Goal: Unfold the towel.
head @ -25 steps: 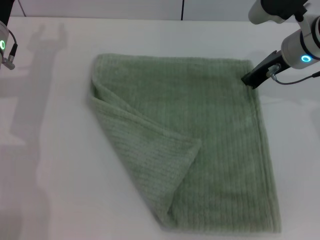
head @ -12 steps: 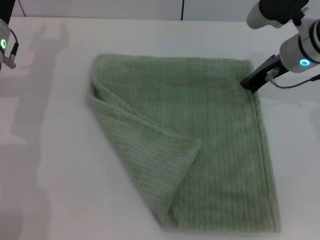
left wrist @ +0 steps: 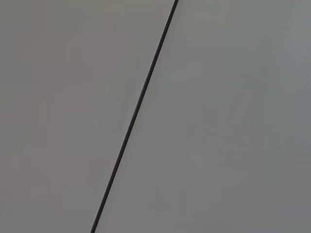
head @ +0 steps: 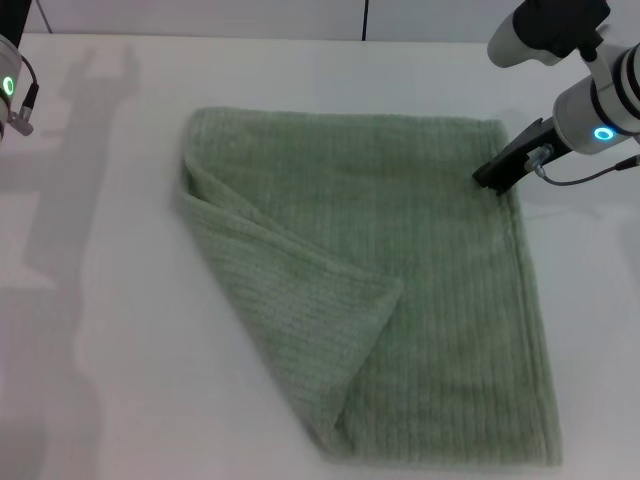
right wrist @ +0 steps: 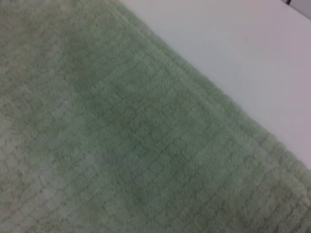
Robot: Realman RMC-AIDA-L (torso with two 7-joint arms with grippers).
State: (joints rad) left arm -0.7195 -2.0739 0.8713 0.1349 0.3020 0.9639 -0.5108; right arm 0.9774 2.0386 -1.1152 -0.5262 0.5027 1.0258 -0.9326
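The pale sage-green towel (head: 400, 300) lies spread on the white table (head: 100, 300). Its near-left corner is folded over diagonally onto the middle, the flap's tip near the centre (head: 395, 290). My right gripper (head: 490, 180) hangs low over the towel's far right corner, just at its right hem. The right wrist view shows the ribbed towel (right wrist: 121, 145) close up with its hem against the white table (right wrist: 233, 58). My left arm (head: 12, 90) is parked at the far left edge, off the towel. The left wrist view shows no towel.
A dark seam (head: 365, 18) runs up the wall behind the table; it also crosses the left wrist view (left wrist: 136, 111). Bare table lies left of and behind the towel. The towel's near edge reaches almost to the bottom of the head view.
My right gripper has moved slightly left and down, away from the towel's far right corner. The towel and the left arm have not moved.
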